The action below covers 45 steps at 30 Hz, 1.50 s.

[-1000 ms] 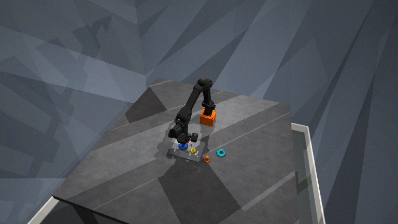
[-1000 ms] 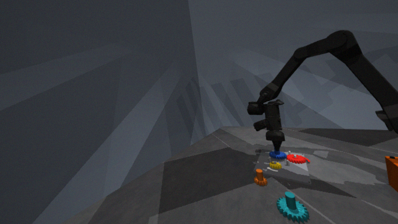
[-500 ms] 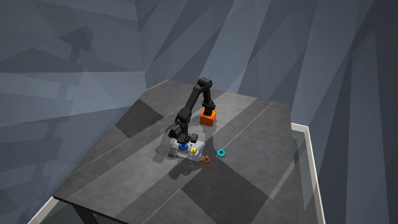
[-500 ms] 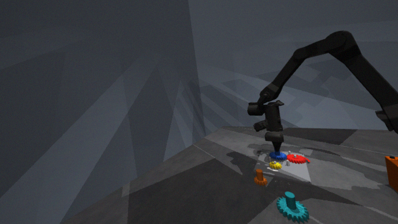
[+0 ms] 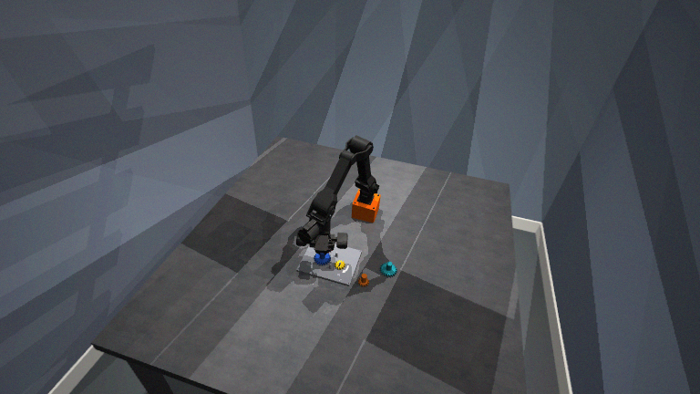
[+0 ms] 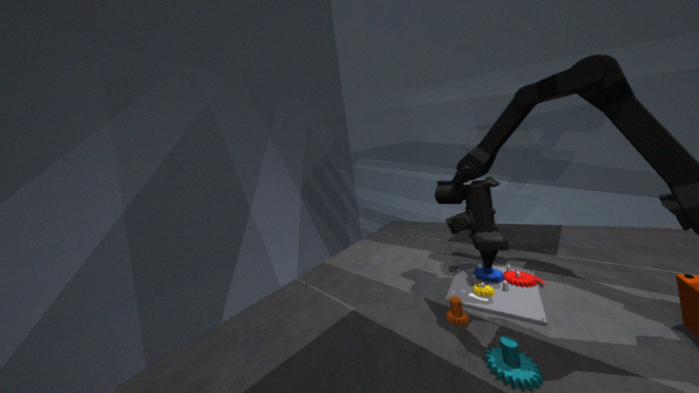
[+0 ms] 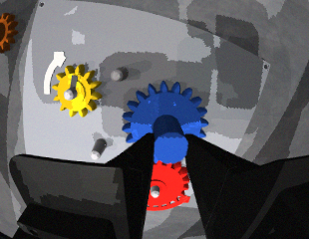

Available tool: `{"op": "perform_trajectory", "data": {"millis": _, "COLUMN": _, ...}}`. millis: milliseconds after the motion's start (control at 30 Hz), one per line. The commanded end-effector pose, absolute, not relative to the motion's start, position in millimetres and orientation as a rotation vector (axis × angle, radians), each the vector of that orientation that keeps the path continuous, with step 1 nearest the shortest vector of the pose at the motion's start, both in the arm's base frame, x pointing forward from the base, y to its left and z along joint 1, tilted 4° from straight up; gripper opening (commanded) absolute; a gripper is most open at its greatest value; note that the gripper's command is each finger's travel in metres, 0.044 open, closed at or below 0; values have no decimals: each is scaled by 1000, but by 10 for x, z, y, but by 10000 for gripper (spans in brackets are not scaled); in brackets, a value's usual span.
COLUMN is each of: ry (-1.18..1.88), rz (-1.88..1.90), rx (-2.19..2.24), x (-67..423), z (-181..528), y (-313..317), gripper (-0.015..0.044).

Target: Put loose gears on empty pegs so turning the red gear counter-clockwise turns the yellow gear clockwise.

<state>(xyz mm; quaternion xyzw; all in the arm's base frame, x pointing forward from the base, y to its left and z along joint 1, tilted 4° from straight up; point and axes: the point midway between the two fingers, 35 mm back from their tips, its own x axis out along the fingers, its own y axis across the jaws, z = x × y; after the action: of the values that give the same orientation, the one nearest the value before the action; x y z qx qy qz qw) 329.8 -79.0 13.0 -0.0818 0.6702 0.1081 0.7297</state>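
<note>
My gripper [image 5: 322, 252] [image 6: 487, 267] [image 7: 168, 139] is shut on the upright post of the blue gear [image 5: 322, 260] [image 6: 485, 276] [image 7: 166, 107]. The blue gear is low over the grey board [image 6: 531, 308] [image 7: 120, 30], beside the red gear [image 6: 521, 279] [image 7: 169, 200]; whether it sits fully flat or meshes is not clear. The yellow gear [image 5: 339, 264] [image 6: 483, 291] [image 7: 82, 100] is on its peg. Two bare pegs show in the wrist view, one peg [image 7: 119, 75] beside the yellow gear and another peg [image 7: 99, 148] between yellow and red. The blue gear hides what is beneath it.
An orange gear [image 5: 364, 280] [image 6: 456, 308] [image 7: 5, 32] stands on the table just off the board. A larger teal gear [image 5: 388, 269] [image 6: 510, 360] stands farther out. The orange base block [image 5: 365, 210] of the arm is behind the board. A white arrow [image 7: 48, 75] lies beside the yellow gear.
</note>
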Motion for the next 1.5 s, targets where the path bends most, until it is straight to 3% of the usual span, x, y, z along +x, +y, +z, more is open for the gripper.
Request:
{"op": "perform_trajectory", "data": {"millis": 0, "ry": 1473, "rz": 251, "rx": -192, "x": 3306, "z": 117, "y": -791, "gripper": 0}}
{"op": "perform_trajectory", "data": {"millis": 233, "ry": 1481, "rz": 185, "rx": -120, "x": 3308, "z": 101, "y": -779, "gripper": 0}}
{"op": "perform_trajectory", "data": {"millis": 433, "ry": 1485, "rz": 145, "rx": -77, "x": 3299, "z": 148, "y": -786, "gripper": 140}}
{"op": "perform_trajectory", "data": {"millis": 900, "ry": 1485, "rz": 142, "rx": -75, "x": 3266, "z": 595, "y": -810, "gripper": 140}}
{"op": "perform_trajectory", "data": {"millis": 1033, "ry": 1475, "rz": 165, "rx": -103, "x": 3379, "z": 534, "y": -616, "gripper": 245}}
{"op": "perform_trajectory", "data": {"millis": 1267, "ry": 1474, "rz": 154, "rx": -72, "x": 3652, "z": 605, "y": 376, "gripper": 429}}
{"op": "perform_trajectory", "data": {"millis": 1467, "ry": 1483, "rz": 112, "rx": -11, "x": 3666, "z": 654, "y": 990, "gripper": 440}}
